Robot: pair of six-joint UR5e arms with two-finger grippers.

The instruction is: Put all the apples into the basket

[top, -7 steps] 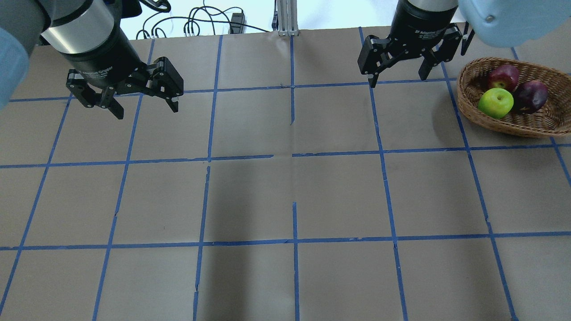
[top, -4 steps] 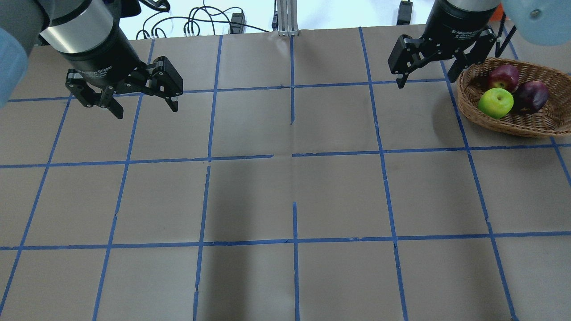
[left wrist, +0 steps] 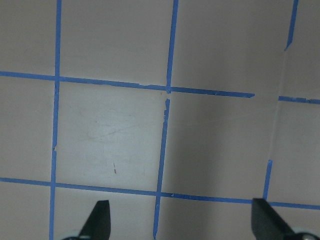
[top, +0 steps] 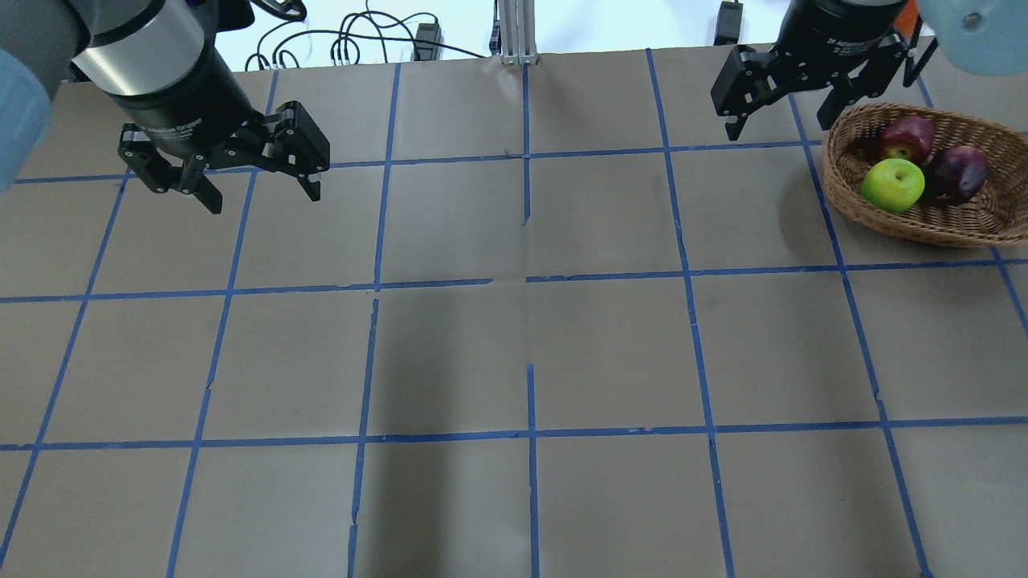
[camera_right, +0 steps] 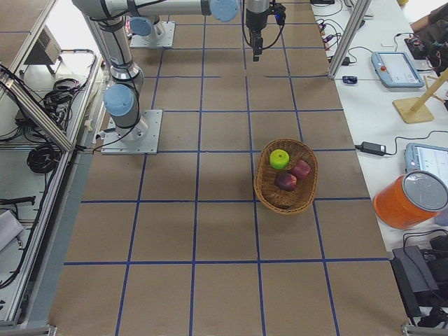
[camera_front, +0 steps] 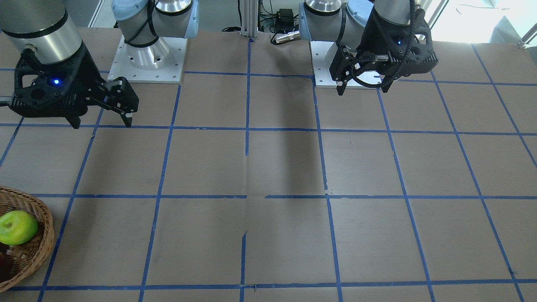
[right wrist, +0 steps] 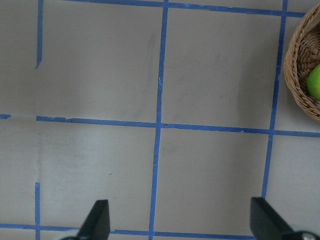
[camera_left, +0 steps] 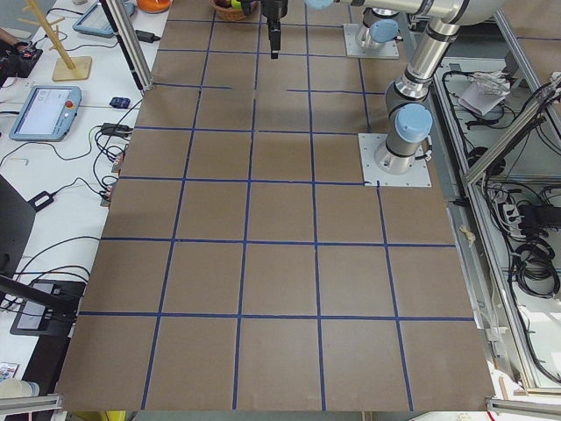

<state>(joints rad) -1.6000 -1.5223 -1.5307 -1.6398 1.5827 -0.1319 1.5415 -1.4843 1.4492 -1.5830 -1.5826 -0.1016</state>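
Far left, the left gripper [top: 264,201] hangs above the tabletop [top: 450,361], jaws spread wide and gripping nothing. The middle is just brown paper with a blue tape grid [top: 594,277]. Further along, the right gripper [top: 779,128] hovers near the basket [top: 907,229], just off its left rim, jaws also wide apart and holding nothing. All three apples sit in the basket: green apple [top: 892,185] at the left, red apple [top: 906,138] behind it, maroon apple [top: 954,172] on the right (packed close together).
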